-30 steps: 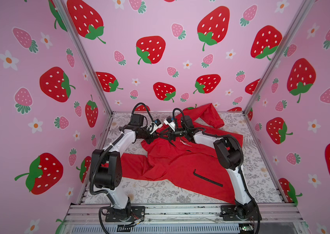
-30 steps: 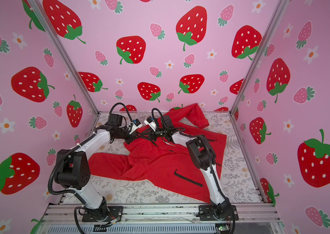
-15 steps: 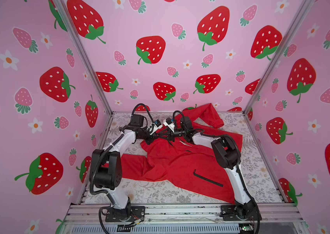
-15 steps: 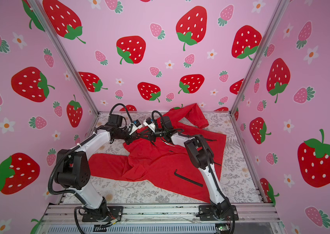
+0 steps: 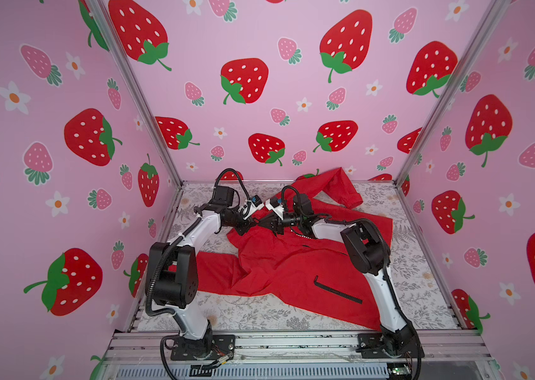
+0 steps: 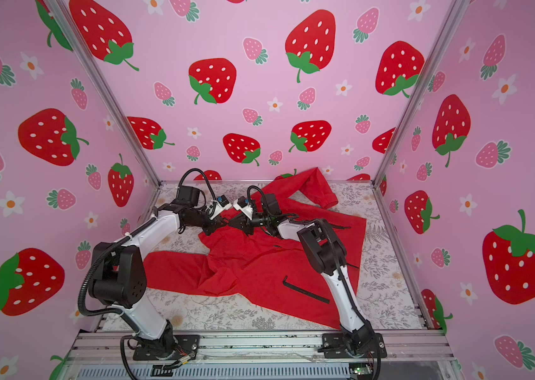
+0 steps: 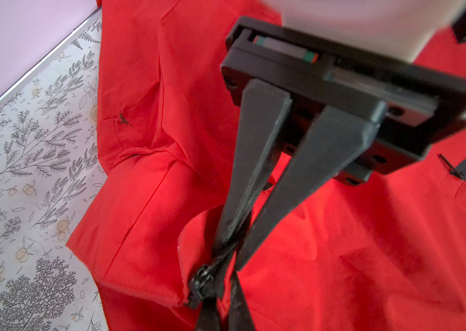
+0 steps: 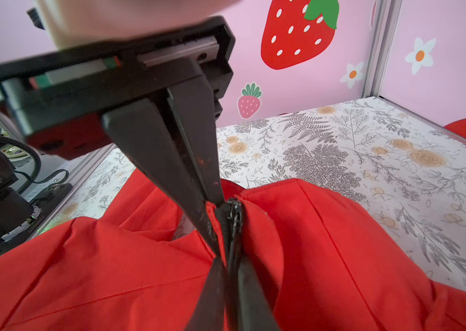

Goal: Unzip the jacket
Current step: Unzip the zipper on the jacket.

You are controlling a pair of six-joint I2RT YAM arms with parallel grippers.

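The red jacket (image 5: 286, 263) (image 6: 253, 263) lies spread on the table, its top end lifted between both arms at the back middle. My left gripper (image 5: 252, 227) (image 6: 221, 225) (image 7: 223, 306) is shut on the jacket's red edge beside the black zipper (image 8: 234, 217). My right gripper (image 5: 263, 224) (image 6: 232, 223) (image 8: 231, 275) meets it tip to tip. Its fingers (image 7: 254, 160) have closed onto the zipper pull (image 7: 204, 276). The zipper line below the slider is mostly hidden under fabric folds.
The floral table (image 5: 259, 316) is boxed in by strawberry-print walls on three sides. One jacket sleeve (image 5: 338, 187) runs up against the back wall and the other (image 5: 213, 273) lies toward the left arm's base. A black pocket zipper (image 5: 337, 289) faces up. A metal rail (image 5: 292, 342) borders the front.
My right gripper's jaws have closed from partly open onto the zipper pull, and its arm has edged toward the left gripper. The left gripper keeps its hold.
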